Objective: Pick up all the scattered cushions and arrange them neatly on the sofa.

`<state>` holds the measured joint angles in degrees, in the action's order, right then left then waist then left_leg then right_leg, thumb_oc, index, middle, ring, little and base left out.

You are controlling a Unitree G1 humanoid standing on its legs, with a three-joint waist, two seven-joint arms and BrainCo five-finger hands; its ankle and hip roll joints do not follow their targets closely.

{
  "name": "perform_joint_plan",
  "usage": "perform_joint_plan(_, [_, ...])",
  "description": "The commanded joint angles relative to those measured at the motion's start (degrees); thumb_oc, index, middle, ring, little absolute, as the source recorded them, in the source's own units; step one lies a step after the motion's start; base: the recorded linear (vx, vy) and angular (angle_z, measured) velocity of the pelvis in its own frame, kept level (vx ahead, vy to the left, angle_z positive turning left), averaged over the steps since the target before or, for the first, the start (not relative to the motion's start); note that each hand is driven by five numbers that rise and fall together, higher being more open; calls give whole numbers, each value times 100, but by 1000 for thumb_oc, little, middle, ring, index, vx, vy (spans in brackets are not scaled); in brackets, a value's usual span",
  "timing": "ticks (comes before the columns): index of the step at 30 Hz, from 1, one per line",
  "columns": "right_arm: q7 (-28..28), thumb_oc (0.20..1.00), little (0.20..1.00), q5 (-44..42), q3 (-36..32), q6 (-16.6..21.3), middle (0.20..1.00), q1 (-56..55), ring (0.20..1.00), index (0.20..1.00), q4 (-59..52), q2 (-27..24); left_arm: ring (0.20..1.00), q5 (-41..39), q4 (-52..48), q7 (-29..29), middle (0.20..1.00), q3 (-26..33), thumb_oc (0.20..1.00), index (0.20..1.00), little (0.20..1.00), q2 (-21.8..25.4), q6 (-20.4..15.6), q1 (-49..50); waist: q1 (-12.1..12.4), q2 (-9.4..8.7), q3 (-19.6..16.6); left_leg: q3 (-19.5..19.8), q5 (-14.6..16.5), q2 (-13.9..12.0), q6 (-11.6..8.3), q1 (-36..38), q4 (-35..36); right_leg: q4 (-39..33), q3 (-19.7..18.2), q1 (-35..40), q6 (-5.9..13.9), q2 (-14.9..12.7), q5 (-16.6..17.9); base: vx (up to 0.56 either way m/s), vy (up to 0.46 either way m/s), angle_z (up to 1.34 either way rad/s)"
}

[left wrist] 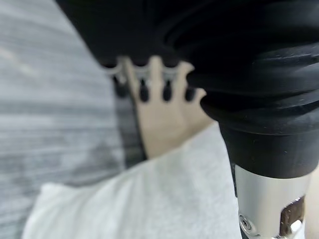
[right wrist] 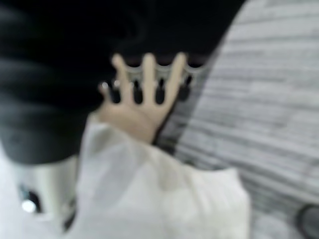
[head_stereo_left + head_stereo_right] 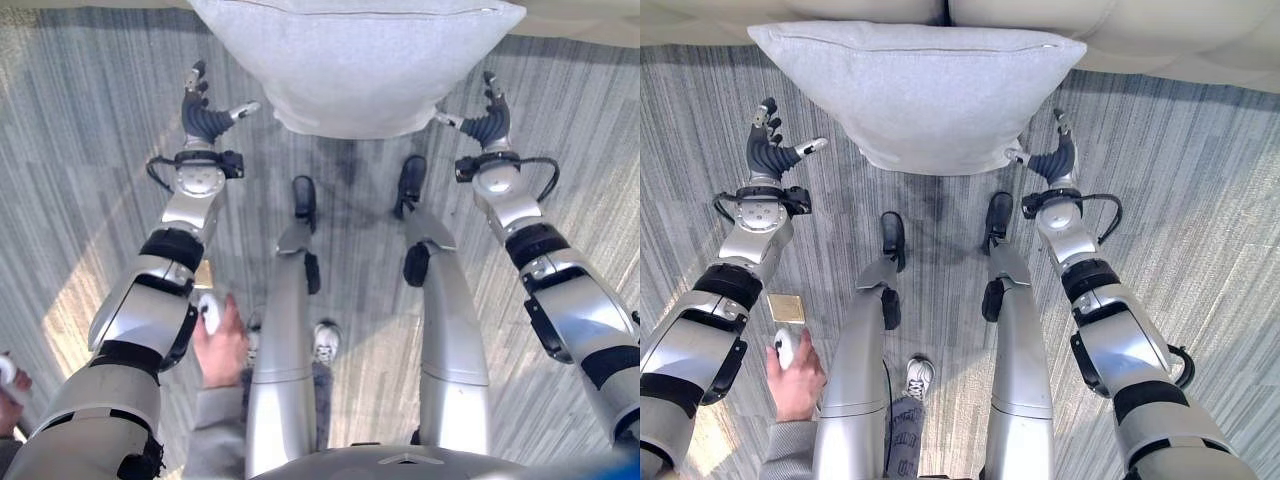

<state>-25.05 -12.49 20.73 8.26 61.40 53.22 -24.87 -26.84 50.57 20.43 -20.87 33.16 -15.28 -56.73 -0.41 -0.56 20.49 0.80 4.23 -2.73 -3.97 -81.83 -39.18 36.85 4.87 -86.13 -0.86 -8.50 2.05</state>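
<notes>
light grey cushion (image 3: pixel 925 95) betw. both hands, leaning against cream sofa (image 3: pixel 1110 25), lower edge over grey striped carpet (image 3: pixel 1200 200). left hand (image 3: pixel 768 148) close to cushion's left side, fingers straight and spread, grasping nothing. right hand (image 3: pixel 1052 160) just beside cushion's lower right corner, thumb tip at the fabric, contact unclear; fingers extended, released. person's hand (image 3: pixel 795 375) w/ white object behind left arm. small tan square (image 3: pixel 786 307) on carpet nearby.
</notes>
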Motion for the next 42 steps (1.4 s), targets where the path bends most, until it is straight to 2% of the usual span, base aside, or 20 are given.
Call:
perform_joint_plan(1, [-79,1000,1000,-115,322,87,1000,-9,1000,1000,-143,13,1000,-161,30,126,1000,185,1000,1000,1000,131,-93,252,-96,181,-331,-175,-181,-185,183,18,529,418,-383,189,760,-25,-629,0,0,0])
perform_joint_plan(4, [-89,1000,1000,-148,396,76,1000,165,1000,1000,-93,-15,1000,-179,91,140,1000,83,1000,1000,1000,146,-83,75,-94,179,-324,-164,-187,-171,190,-21,508,469,-401,127,765,-13,-625,0,0,0])
perform_joint_plan(11, [-30,1000,1000,-810,471,85,1000,633,1000,1000,401,-122,1000,-300,124,179,1000,-126,1000,1000,1000,245,-83,-351,-58,169,-326,-162,-213,-151,188,-235,399,591,-390,-65,770,-26,-624,2,-1,0])
perform_joint_plan(22, [113,1000,1000,-883,700,129,1000,756,1000,1000,213,-150,1000,-416,680,30,1000,-361,1000,1000,1000,244,165,-736,-94,122,-412,-20,-193,-171,183,-592,-52,981,-361,-375,739,63,-651,10,-5,-2])
perform_joint_plan(30, [180,1000,1000,-978,868,176,1000,873,1000,1000,-15,-82,1000,-510,758,-65,1000,-627,1000,1000,1000,-4,278,-1124,-139,124,-359,56,-37,-157,212,-719,-568,1234,-342,-382,700,117,-738,8,4,-3])
perform_joint_plan(39, [216,1000,1000,-1281,1323,181,1000,1475,1000,1000,-144,433,1000,-689,633,-118,1000,-1186,1000,1000,1000,-757,340,-1994,-196,89,-270,84,142,-153,214,-809,-1022,1470,-330,-382,638,171,-795,9,2,-5])
perform_joint_plan(40, [240,796,796,-1319,1368,176,796,1518,796,796,-164,481,1000,-682,587,-124,1000,-1235,1000,1000,1000,-828,352,-2041,-198,91,-262,95,147,-148,214,-809,-1040,1478,-328,-382,638,179,-792,0,0,0])
perform_joint_plan(41, [242,501,501,-1375,1392,190,501,1542,501,501,-204,534,1000,-683,512,-125,1000,-1285,1000,1000,1000,-878,341,-2048,-202,88,-264,94,157,-150,213,-809,-1053,1478,-337,-382,640,182,-785,0,0,0])
perform_joint_plan(42, [246,200,200,-1429,1400,209,200,1562,200,200,-231,582,272,-706,456,-110,272,-1310,272,272,272,-911,336,-2065,-198,97,-260,101,159,-152,212,-809,-1050,1469,-334,-382,645,187,-777,0,0,0])
